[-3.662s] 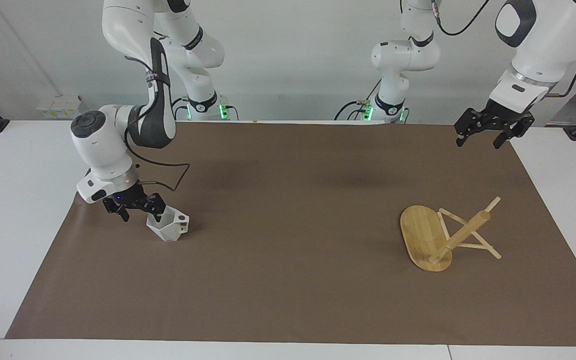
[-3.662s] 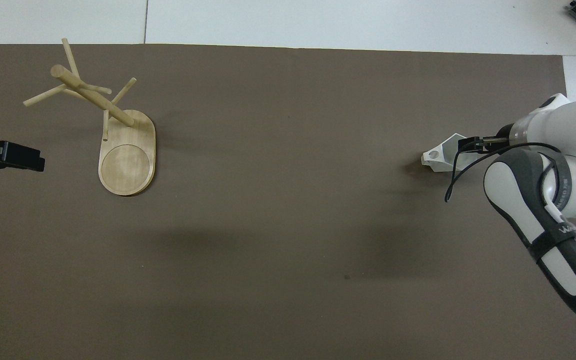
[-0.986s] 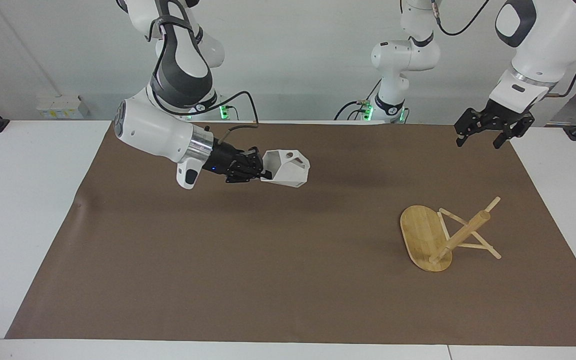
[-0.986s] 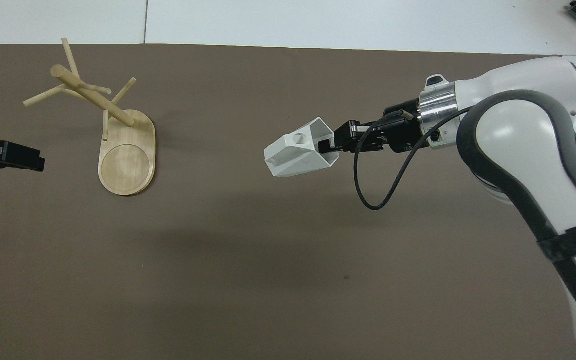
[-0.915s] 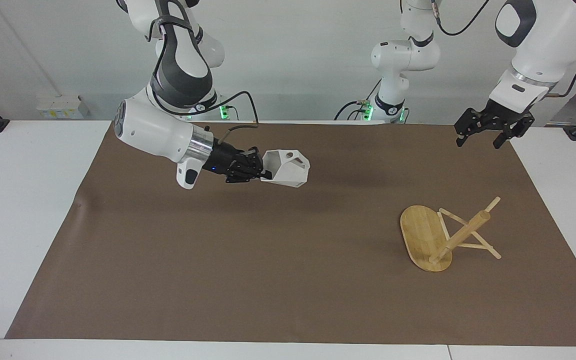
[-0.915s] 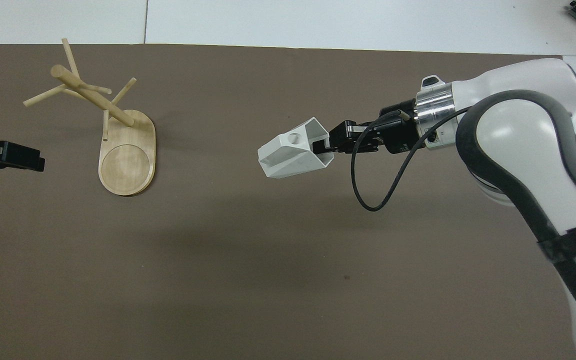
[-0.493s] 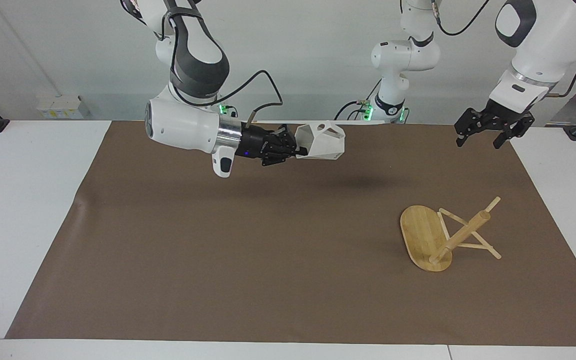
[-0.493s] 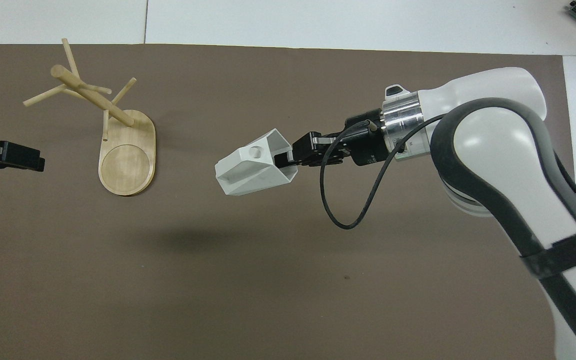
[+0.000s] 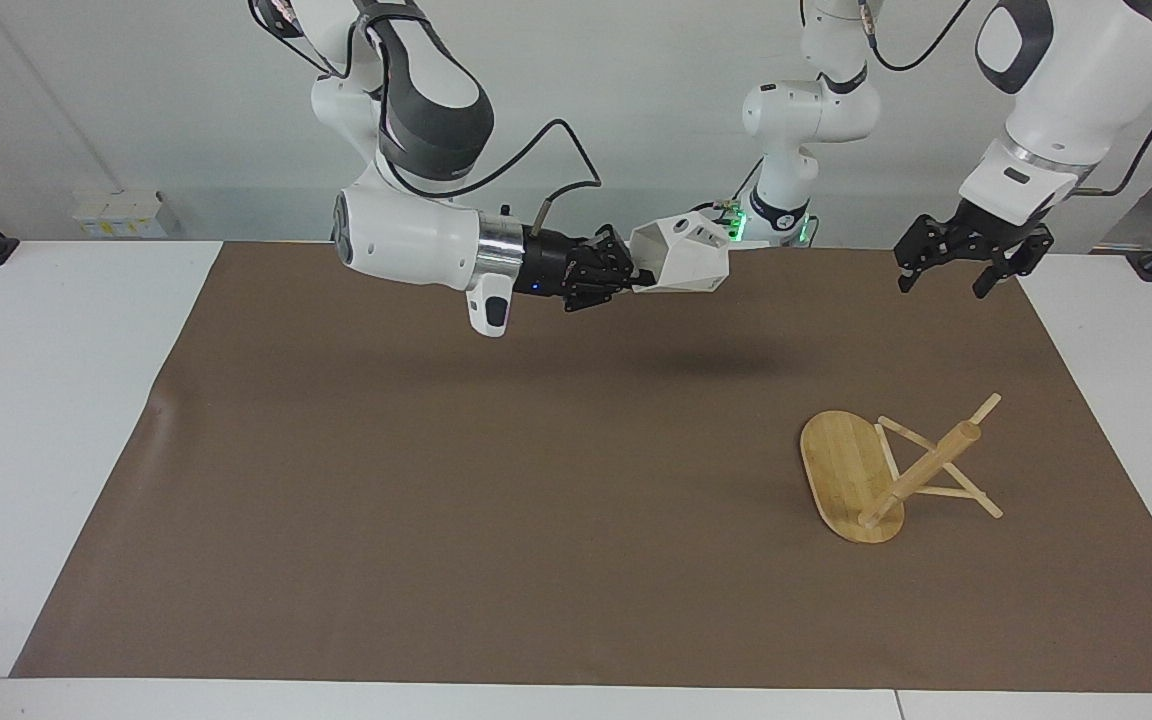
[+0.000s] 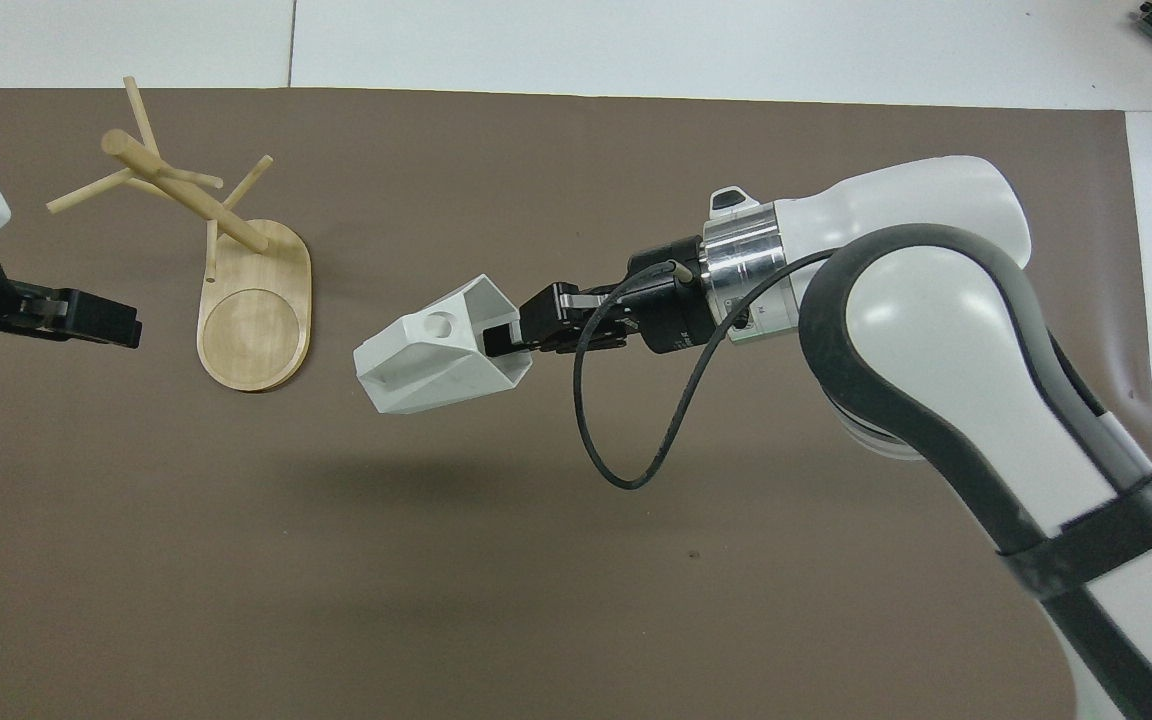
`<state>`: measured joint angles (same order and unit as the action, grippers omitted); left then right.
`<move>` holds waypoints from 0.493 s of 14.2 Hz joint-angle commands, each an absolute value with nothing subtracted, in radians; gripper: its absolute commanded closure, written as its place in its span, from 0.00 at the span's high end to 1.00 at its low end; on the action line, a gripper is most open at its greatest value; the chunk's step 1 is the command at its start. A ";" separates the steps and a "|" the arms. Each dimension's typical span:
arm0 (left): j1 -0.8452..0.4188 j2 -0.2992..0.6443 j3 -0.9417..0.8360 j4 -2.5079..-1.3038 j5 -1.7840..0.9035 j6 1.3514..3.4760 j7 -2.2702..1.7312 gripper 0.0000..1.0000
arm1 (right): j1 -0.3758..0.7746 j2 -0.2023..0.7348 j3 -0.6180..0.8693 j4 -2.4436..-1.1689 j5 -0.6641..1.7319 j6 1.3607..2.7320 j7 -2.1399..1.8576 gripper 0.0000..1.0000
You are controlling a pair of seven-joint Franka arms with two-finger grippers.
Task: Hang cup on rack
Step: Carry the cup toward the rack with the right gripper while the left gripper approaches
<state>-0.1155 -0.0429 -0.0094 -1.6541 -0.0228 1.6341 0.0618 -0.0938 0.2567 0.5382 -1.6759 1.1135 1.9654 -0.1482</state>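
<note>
- The right tool was up in the air over the middle of the brown mat, clamped on the rim of the cup, which lay on its side with the mouth facing back at the wrist and the handle with its round hole on top.
- From overhead the cup hid most of the fingertips, so I couldn't make out exactly how they pinched the wall.
- The rack stood on the counter toward the left arm's end, with nothing hanging on its pegs.
- The left tool hung open over the mat edge near its base, well apart from the rack; overhead it was partly cut off at the frame edge.
</note>
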 commanded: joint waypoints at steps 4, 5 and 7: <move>-0.182 -0.086 -0.006 -1.735 -0.014 1.758 0.222 1.00 | -0.104 0.261 0.597 -1.667 1.138 2.048 -0.120 0.00; -0.184 -0.089 -0.006 -1.744 -0.021 1.772 0.304 1.00 | -0.104 0.261 0.597 -1.667 1.138 2.048 -0.115 0.00; -0.183 -0.100 -0.006 -1.770 -0.052 1.772 0.491 1.00 | -0.106 0.262 0.597 -1.669 1.138 2.052 -0.114 0.00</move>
<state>-0.1742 -0.0498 -0.0162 -1.6964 -0.0289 1.7372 0.3402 -0.0938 0.2567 0.5836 -1.6758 1.1137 2.0408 -0.1286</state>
